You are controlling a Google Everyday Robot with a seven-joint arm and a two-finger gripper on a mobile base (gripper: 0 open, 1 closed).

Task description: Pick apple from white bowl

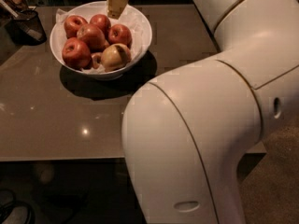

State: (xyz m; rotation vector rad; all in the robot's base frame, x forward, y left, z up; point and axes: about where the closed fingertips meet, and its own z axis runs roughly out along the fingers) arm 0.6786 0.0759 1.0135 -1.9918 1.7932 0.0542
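1. The apples (93,37) are piled in the white bowl (143,37), far left on the desk (56,120).
2. The gripper (117,3) hangs over the bowl's back rim. The closest red apple (101,21) is just below it, toward the camera.
3. It's cut off up top, so I honestly can't tell how it's set.

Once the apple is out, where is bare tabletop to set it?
Bare: the glossy brown tabletop in front of the wide white bowl, left of the white robot arm, and the strip right of the bowl. Crowded: the far left corner by the black mesh cup. The gripper hangs over the bowl's far rim.
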